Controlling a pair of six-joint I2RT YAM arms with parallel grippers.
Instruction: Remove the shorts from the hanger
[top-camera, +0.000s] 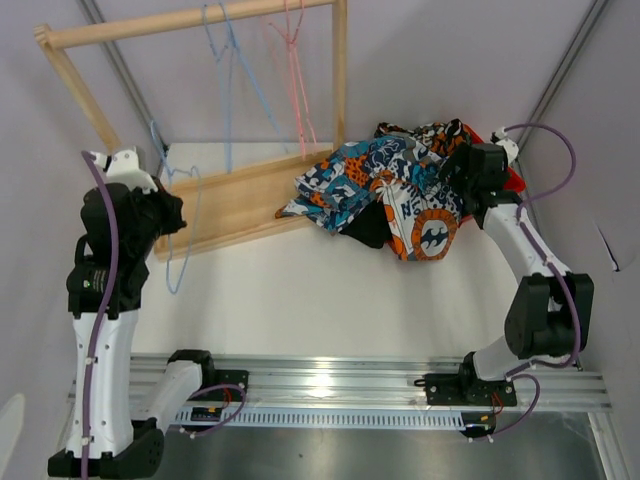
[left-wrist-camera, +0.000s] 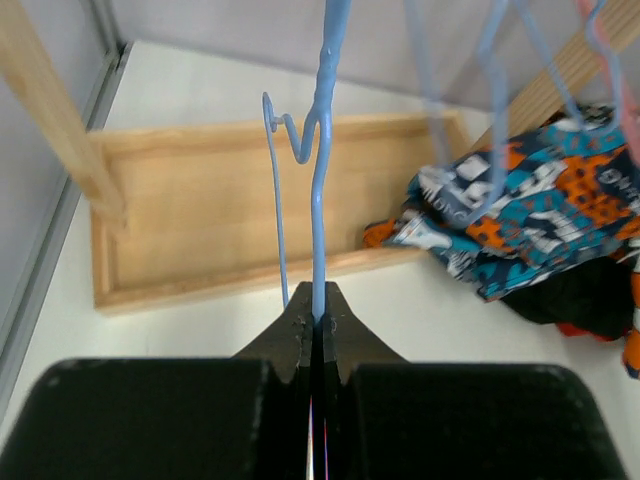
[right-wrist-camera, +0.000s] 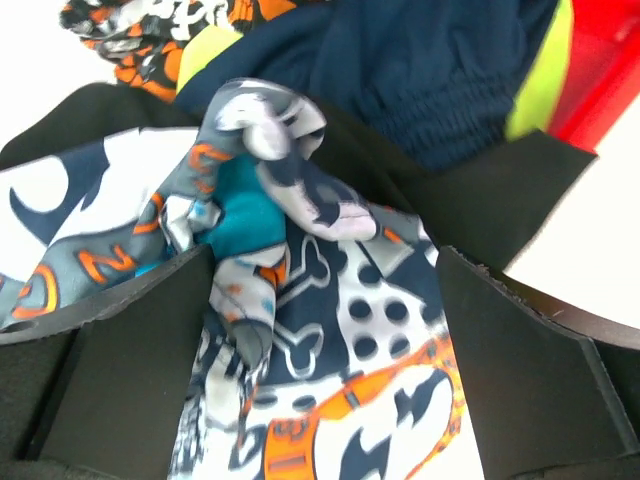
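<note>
The shorts lie in a heap at the back right of the table: the blue-orange-white patterned pair (top-camera: 350, 180) on top, over dark fabric and an orange-black-white pair (top-camera: 432, 232). My right gripper (top-camera: 452, 172) is open, low over the heap. In the right wrist view the patterned fabric (right-wrist-camera: 330, 330) fills the gap between its spread fingers (right-wrist-camera: 130, 340), with navy shorts (right-wrist-camera: 430, 70) and lime green fabric (right-wrist-camera: 545, 70) beyond. My left gripper (top-camera: 168, 215) is shut on a bare light-blue hanger (top-camera: 185, 250), pinching the wire (left-wrist-camera: 318, 200) between its tips (left-wrist-camera: 318, 305).
A wooden rack stands at the back left, with its base board (top-camera: 235, 205) on the table and its top rail (top-camera: 190, 25). A blue hanger (top-camera: 228, 70) and a pink hanger (top-camera: 295, 60) hang from the rail. Something red (right-wrist-camera: 600, 60) lies beside the heap.
</note>
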